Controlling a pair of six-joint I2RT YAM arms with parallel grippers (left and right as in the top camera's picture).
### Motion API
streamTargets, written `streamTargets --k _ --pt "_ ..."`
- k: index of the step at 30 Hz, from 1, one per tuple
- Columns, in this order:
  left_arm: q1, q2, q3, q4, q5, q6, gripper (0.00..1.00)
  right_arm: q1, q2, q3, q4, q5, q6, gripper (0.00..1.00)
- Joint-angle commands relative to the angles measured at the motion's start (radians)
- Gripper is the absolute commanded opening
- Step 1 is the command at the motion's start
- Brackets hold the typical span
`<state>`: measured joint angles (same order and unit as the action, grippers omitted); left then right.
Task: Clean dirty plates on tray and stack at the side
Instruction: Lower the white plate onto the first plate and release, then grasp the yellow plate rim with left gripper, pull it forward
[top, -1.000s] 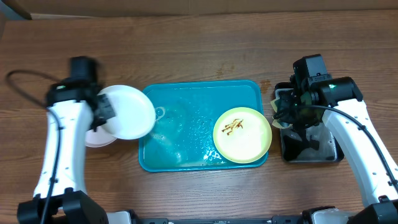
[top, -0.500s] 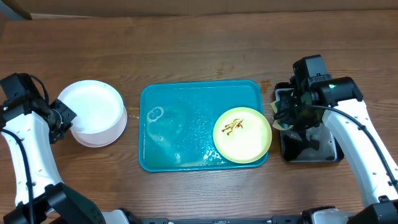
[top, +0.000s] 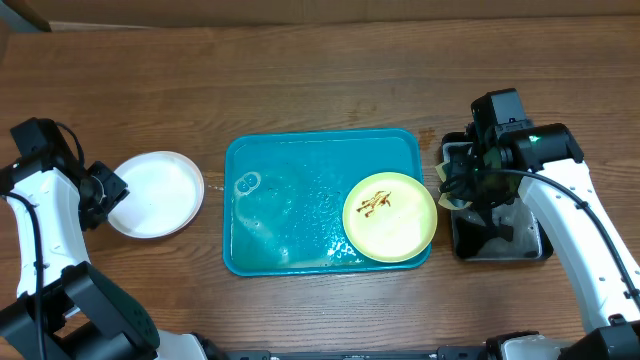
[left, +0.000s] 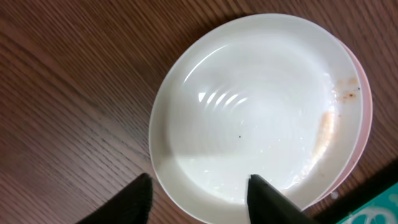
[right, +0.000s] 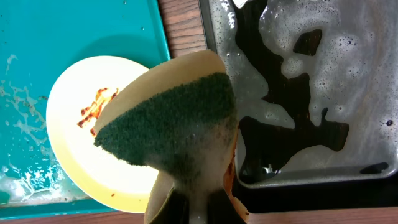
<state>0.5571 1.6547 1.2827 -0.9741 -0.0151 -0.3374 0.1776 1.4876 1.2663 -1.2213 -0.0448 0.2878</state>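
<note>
The tray (top: 280, 200) is bare in its left half, and a broad strip of tabletop (top: 300, 80) beyond it lies free. The yellow-green plate (top: 389, 217) fills its right end, and the sponge (right: 168, 124) in the right gripper (top: 462, 185) hangs over the narrow gap to the black tray (top: 520, 245). Stacked plates (top: 155, 193) sit just left of the tray.

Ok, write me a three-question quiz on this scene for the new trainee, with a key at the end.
1. True or false: the yellow-green plate lies on the bare table.
2. Pick one: the right hand is shut on A) a sponge, B) a fork, C) nothing.
3. Short answer: what does the white plate, left of the blue tray, rest on?

Key
1. False: it lies in the blue tray, at the tray's right end.
2. A.
3. On a second plate, whose rim shows beneath it in the left wrist view.
</note>
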Motion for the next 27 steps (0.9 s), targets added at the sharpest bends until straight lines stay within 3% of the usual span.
streamTargets --k 1,10,19,20,22,27 --pt "0.006 0.007 -0.006 0.004 0.029 0.043 0.58 -0.002 -0.004 -0.003 0.003 0.006 -0.005 0.04" --pt "-0.075 0.005 -0.006 -0.011 0.340 0.177 0.55 -0.002 -0.004 -0.003 -0.002 0.006 -0.005 0.04" --pt "-0.455 0.006 -0.006 -0.096 0.407 0.265 0.57 -0.013 -0.005 -0.002 -0.026 0.105 0.021 0.04" --pt "-0.499 0.006 -0.006 -0.107 0.408 0.262 0.60 -0.023 -0.005 -0.002 -0.034 0.141 0.037 0.04" --pt "-0.593 0.006 -0.006 -0.131 0.412 0.244 0.75 -0.057 -0.005 -0.002 -0.044 0.175 0.059 0.04" --pt "-0.829 0.006 -0.007 -0.152 0.452 0.132 0.96 -0.169 -0.005 -0.002 -0.045 0.083 0.019 0.04"
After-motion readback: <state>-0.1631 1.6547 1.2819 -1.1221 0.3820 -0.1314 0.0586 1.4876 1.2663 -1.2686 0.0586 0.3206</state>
